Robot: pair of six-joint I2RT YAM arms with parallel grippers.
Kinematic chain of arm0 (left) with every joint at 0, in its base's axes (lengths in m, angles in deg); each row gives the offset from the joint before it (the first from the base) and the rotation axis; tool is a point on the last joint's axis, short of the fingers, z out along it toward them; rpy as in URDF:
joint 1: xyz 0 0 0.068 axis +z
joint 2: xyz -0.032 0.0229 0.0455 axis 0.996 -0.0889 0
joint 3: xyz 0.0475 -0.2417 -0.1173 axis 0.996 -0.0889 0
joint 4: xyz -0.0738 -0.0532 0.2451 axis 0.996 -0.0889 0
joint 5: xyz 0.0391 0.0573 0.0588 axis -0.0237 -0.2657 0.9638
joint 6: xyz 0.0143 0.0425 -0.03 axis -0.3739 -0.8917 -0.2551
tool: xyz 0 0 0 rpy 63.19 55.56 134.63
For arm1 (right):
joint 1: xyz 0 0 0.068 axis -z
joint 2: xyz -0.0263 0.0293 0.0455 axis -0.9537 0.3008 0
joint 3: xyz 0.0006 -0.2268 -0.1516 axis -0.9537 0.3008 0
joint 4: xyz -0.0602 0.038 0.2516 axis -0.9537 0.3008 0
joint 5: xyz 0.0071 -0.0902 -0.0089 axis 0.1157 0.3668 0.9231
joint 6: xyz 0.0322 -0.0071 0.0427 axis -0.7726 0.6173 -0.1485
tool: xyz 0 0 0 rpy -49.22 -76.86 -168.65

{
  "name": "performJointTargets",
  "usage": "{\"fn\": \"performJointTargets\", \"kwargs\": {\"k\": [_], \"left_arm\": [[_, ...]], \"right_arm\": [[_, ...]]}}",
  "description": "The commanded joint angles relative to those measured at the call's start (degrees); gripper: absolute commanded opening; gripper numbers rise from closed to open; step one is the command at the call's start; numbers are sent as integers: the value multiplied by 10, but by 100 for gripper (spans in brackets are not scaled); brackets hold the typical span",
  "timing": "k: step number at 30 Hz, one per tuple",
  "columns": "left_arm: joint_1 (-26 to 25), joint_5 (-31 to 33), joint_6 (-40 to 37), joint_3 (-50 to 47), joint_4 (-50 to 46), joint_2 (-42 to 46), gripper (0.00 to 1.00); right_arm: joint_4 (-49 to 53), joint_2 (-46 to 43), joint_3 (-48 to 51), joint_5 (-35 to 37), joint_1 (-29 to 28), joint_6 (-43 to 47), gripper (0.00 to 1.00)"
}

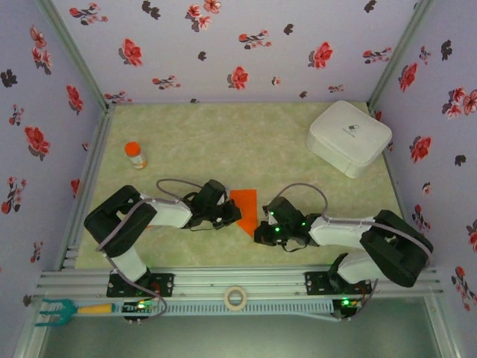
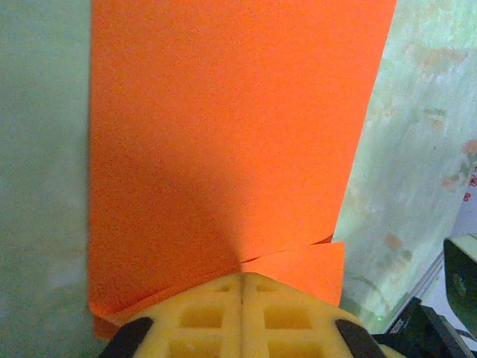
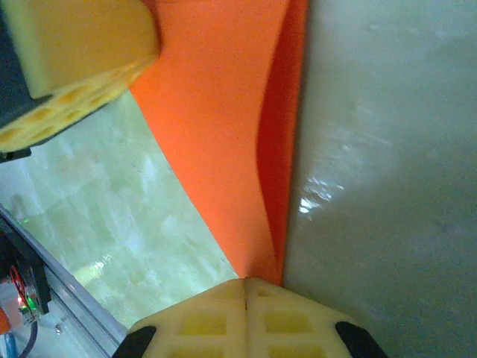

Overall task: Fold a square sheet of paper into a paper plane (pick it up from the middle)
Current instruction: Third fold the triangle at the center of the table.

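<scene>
Mid-fold: my left gripper (image 2: 242,280) and right gripper (image 3: 244,282) each pinch the thin orange-red paper sheet (image 1: 244,206); next, I judge, an aligned crease.

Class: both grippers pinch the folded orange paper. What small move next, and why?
Probably press the fold flat on the table: the left gripper and right gripper each pinch the paper, but its layers gape apart near the right gripper.
</scene>
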Motion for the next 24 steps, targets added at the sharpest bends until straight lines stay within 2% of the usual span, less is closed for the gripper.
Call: {"fn": "performJointTargets", "kwargs": {"k": [1,5,7,13,15,24], "left_arm": [[-1,28,1,-11,-74,-26,0],[-1,28,-1,-11,-70,-24,0],[-1,28,-3,-11,-70,-21,0],[-2,27,-5,-12,-63,-20,0],[-2,27,-4,-11,-61,-21,0],[-8,29,-6,-2,-56,-33,0]], "right_arm": [[63,-26,16,7,3,-20,7],[107,-70,-26,30,6,-11,7],[106,-64,-51,28,9,-4,7],[57,39,-124,12,15,1,6],[72,72,-144,16,18,11,6],[91,95,-105,25,33,28,5]]}}
